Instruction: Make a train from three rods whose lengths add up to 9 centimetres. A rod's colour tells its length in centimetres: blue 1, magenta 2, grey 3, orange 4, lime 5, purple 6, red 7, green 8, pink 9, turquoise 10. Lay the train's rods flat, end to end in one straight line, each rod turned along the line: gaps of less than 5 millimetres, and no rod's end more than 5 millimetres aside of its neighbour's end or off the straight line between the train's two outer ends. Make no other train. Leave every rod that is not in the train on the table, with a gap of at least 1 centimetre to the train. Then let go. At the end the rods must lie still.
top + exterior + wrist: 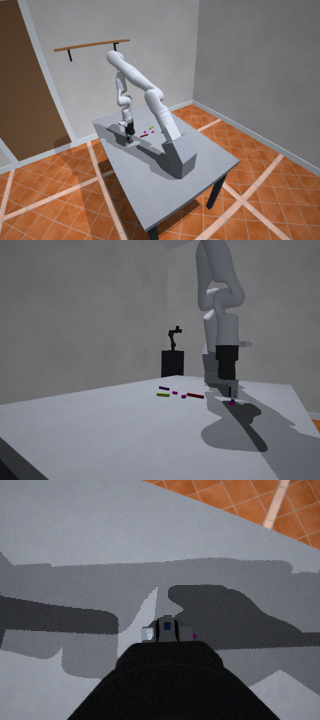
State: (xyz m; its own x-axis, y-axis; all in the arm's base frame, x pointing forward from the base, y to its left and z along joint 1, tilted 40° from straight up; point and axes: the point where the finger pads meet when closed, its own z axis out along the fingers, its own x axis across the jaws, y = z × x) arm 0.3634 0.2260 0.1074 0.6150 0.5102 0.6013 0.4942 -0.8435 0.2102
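Observation:
My gripper (233, 396) hangs straight down over the table, just above a small blue rod (232, 400) that touches a magenta rod (231, 403). The fingers stand partly open with nothing gripped. In the wrist view the blue rod (166, 626) shows between the fingertips, and the magenta rod (194, 636) peeks out to the right. To the left lie a red rod (195, 395), two more magenta rods (183, 396) (174, 392), a lime rod (163, 394) and a purple rod (164, 388), all flat and apart from each other. In the top view the gripper (129, 140) is left of the red rod (143, 135).
The arm's grey base block (180, 157) stands on the table, right of the rods. The table's edge lies close to the gripper's left side (99, 139). A black stand with a small arm (172, 361) is behind the table.

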